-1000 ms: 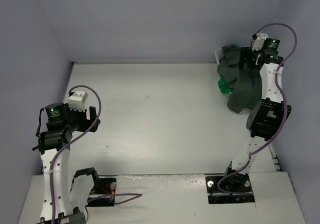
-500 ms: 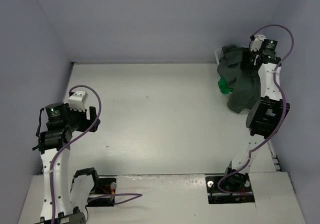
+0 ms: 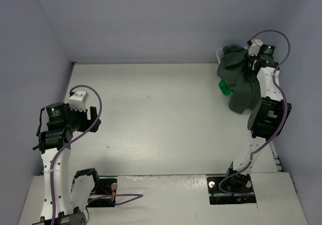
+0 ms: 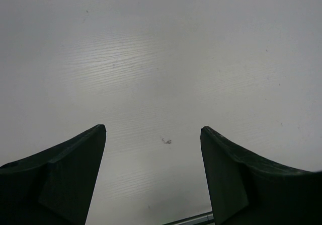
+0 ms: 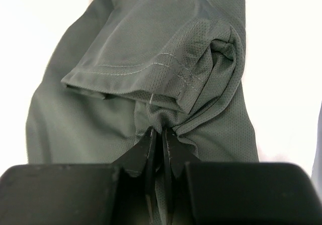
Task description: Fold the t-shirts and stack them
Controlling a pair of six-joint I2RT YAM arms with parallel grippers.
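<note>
A dark grey-green t-shirt (image 3: 240,86) hangs in a bunch at the table's far right corner; its hemmed sleeve (image 5: 166,66) fills the right wrist view. My right gripper (image 5: 160,130) is shut on a pinch of that shirt's mesh cloth, seen from above at the top of the bunch (image 3: 250,64). A bright green t-shirt (image 3: 225,87) peeks out at the bunch's left edge. My left gripper (image 4: 153,132) stands open over bare table at the left side (image 3: 93,115), holding nothing.
The white table (image 3: 161,114) runs between the two arms. Purple-grey walls close in at the back and both sides. A white edge (image 3: 219,55) shows behind the shirts at the far right corner.
My right gripper has closed on the dark grey-green shirt and moved slightly lower. The left arm has not moved.
</note>
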